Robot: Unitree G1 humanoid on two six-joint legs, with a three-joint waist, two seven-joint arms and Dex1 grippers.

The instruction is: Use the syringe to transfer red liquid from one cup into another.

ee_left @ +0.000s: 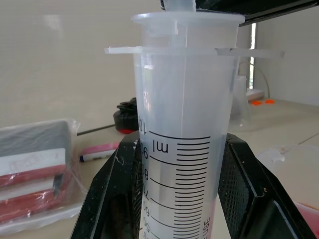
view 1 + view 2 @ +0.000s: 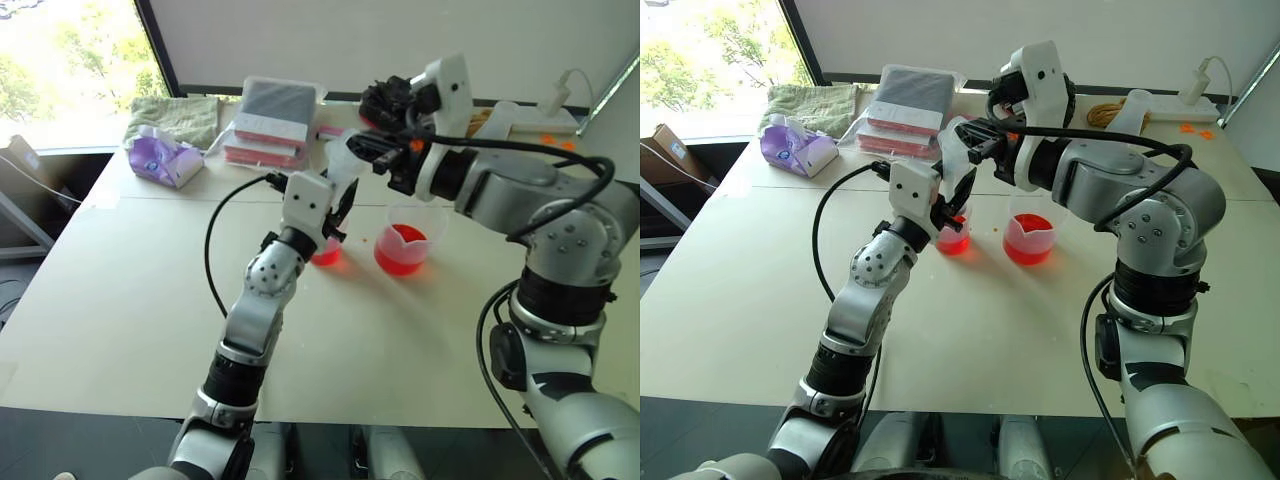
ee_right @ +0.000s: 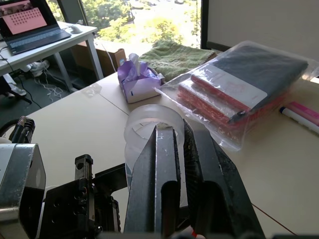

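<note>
Left fingers: your left gripper [image 1: 177, 199] is closed on the syringe [image 1: 182, 129]; one black finger [image 1: 112, 199] presses each side of the clear barrel, over the printed scale.
Syringe: you hold it upright. The flange and the white plunger head stand above your left fingers, and the lower barrel runs down between them.
Right fingers: your right gripper [image 3: 182, 164] is pinched narrow on the round plunger head [image 3: 149, 122] at the top of the syringe; its fingers [image 3: 159, 174] lie almost together along the disc.
Grippers, relative: the right fingers sit directly above the left fingers, both on the same syringe, close together.
Smaller cup: the plain-rimmed cup [image 2: 953, 238] stands on the table just below and beyond your left fingers, partly hidden by them. Red liquid [image 2: 952, 243] fills its lower part.
Syringe tip: hidden behind the left gripper; you cannot tell whether it reaches into the cup.
Spouted beaker: it [image 2: 1029, 238] stands to the right of your left fingers, near the smaller cup but apart from it, below the right forearm. It also holds red liquid.
Table: pale top [image 2: 760, 280], both cups resting on it.
Farther from the fingers: a bagged stack of red and grey pads [image 2: 908, 105] beyond the cups, a pink marker pen [image 3: 301, 115] beside it, then a purple tissue pack [image 2: 795, 148] and a green cloth [image 2: 820, 103] to the far left.
</note>
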